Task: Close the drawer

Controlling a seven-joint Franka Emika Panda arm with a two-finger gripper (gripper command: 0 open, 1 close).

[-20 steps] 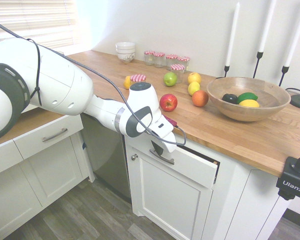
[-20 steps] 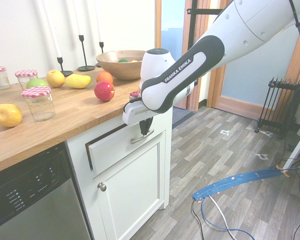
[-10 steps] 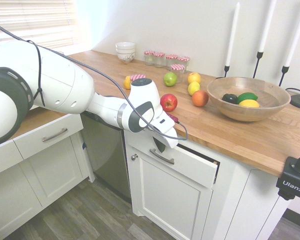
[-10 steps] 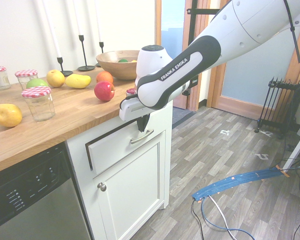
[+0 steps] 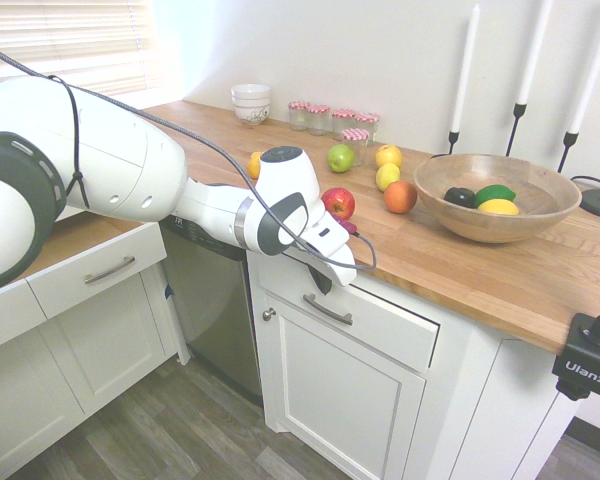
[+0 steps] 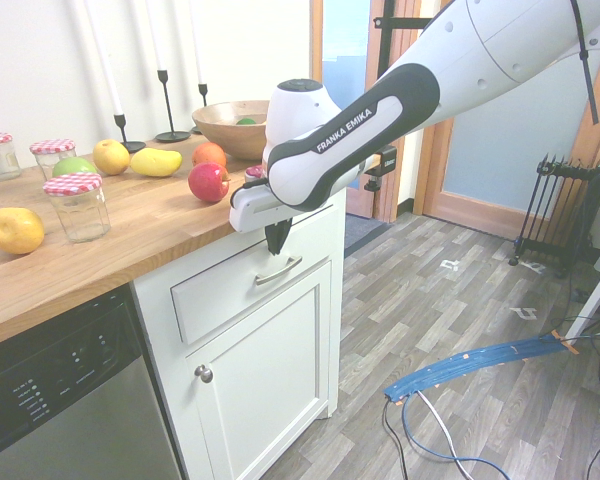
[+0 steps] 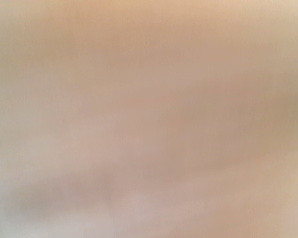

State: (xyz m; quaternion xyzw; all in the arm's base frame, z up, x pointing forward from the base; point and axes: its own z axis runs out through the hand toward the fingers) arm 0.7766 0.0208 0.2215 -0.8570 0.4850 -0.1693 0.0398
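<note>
- One drawer (image 5: 365, 318) under the wooden countertop (image 5: 460, 262), white front flush with the cabinet face, no gap showing in either exterior view; set above the white panelled cupboard door (image 5: 340, 400).
- Slim silver bar handle (image 5: 326, 311) across the drawer front, free of the fingers.
- Gripper (image 5: 323, 280) pointed steeply downward, dark fingers pressed together with nothing between them, tips just above the handle and close against the upper part of the drawer front; actual contact with the front hard to judge.
- In the second exterior view, gripper (image 6: 276, 240) at 12 o'clock from the handle (image 6: 278, 270), a small gap between the two.
- White arm (image 5: 130, 180) reaching in from 9 o'clock in the first exterior view, wrist over the counter edge.
- Red apple (image 5: 337, 203) on the countertop at 12 o'clock from the wrist, partly overlapped by it.
- Orange fruit (image 5: 400, 196) at 3 o'clock from the apple, green apple (image 5: 340, 158) at 12 o'clock from it.
- Wooden bowl (image 5: 460, 225) with fruit further toward 3 o'clock, three white candles (image 5: 465, 70) behind it.
- Several jars with red chequered lids (image 5: 332, 118) toward the wall, stacked white bowls (image 5: 251, 103) at 9 o'clock from them.
- Steel dishwasher front (image 6: 60, 400) at 9 o'clock from the drawer in the second exterior view.
- Wrist view only a tan blur, nothing readable.
</note>
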